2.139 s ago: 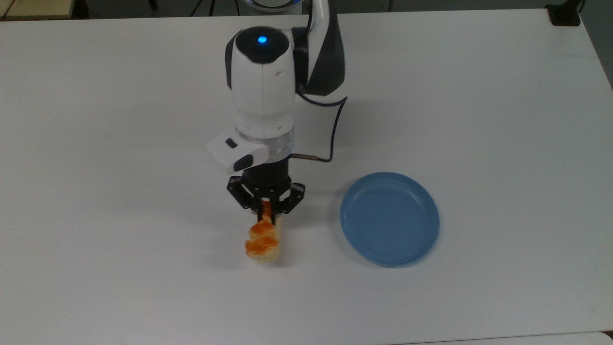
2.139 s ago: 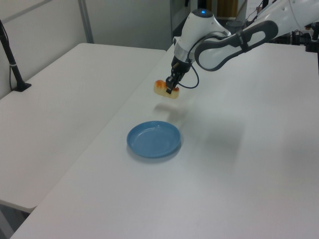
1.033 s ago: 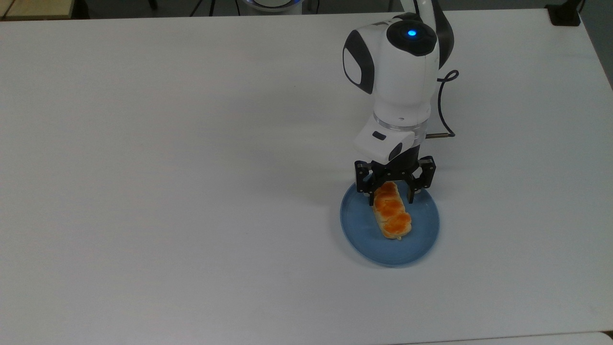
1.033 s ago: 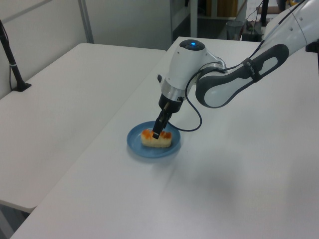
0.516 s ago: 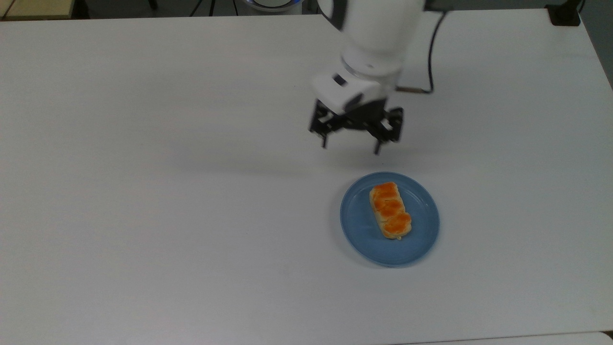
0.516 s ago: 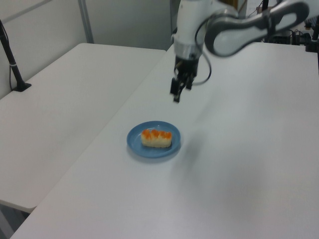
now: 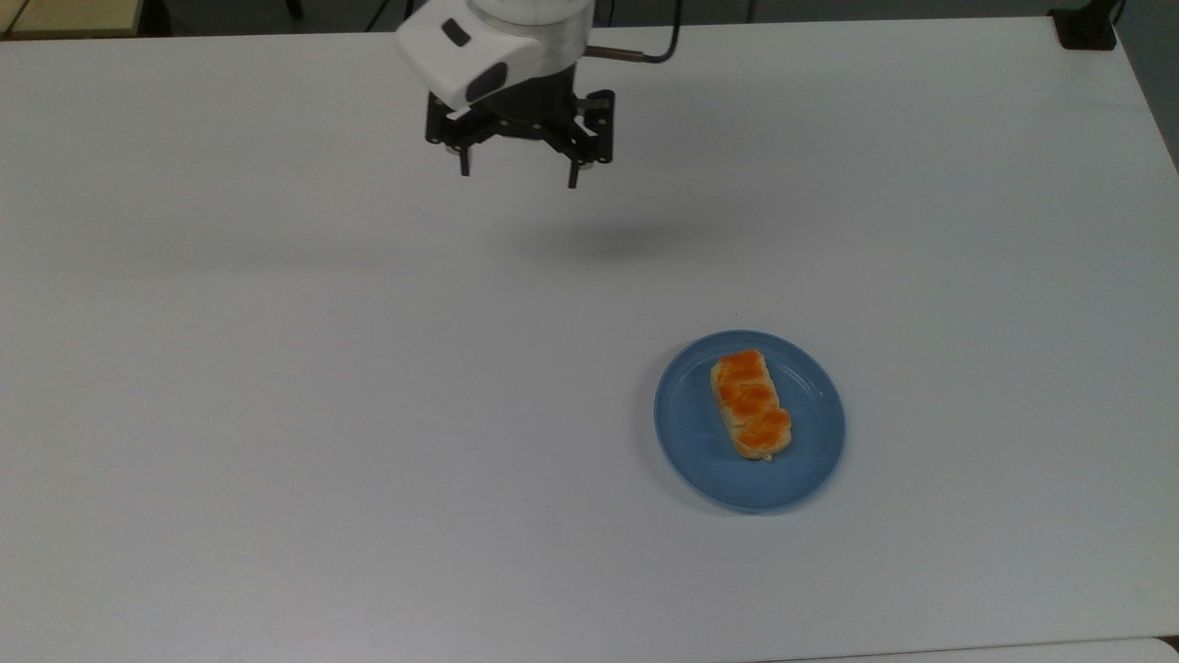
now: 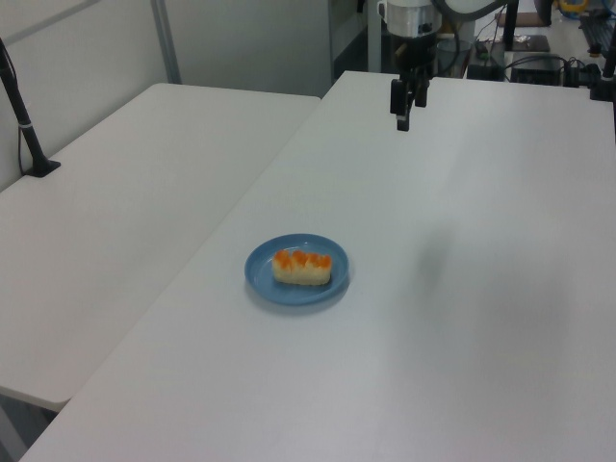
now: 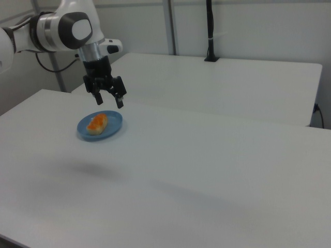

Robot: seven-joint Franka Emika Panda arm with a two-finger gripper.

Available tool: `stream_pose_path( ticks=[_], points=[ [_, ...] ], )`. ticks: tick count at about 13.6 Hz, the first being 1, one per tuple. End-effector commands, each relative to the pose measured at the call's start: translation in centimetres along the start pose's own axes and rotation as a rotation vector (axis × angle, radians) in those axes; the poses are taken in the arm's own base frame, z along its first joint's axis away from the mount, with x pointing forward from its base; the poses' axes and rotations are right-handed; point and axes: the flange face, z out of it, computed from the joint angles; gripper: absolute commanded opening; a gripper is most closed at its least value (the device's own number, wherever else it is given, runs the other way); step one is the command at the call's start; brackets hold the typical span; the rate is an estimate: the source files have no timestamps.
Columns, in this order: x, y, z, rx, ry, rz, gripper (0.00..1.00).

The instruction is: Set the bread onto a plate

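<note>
Resting on the plate, bread apart from our raised fingers

We hold our gripper [image 7: 518, 177] above the white tabletop [image 7: 276, 368], its fingers [image 7: 573, 175] spread wide and grasping nothing. Well apart from them, toward the top view's lower right, the bread [image 7: 751, 403] lies flat inside the light-blue plate [image 7: 811, 460], its glazed bumps facing up. In the right view our fingers [image 9: 119, 101] hang above the plate [image 9: 115, 129], with the bread [image 9: 96, 123] lying below them.
</note>
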Motion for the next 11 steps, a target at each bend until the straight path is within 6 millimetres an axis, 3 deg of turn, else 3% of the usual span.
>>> stream_pose_path(
  ticks=[1, 6, 11],
  points=[
    [-1.6, 4.2, -1.2, 0.074, -0.019, -0.041, 1.00],
    [-2.0, 5.4, -2.5, 0.098, 0.004, -0.035, 1.00],
    [-2.0, 5.1, -2.6, 0.098, 0.009, -0.036, 1.00]
  ],
)
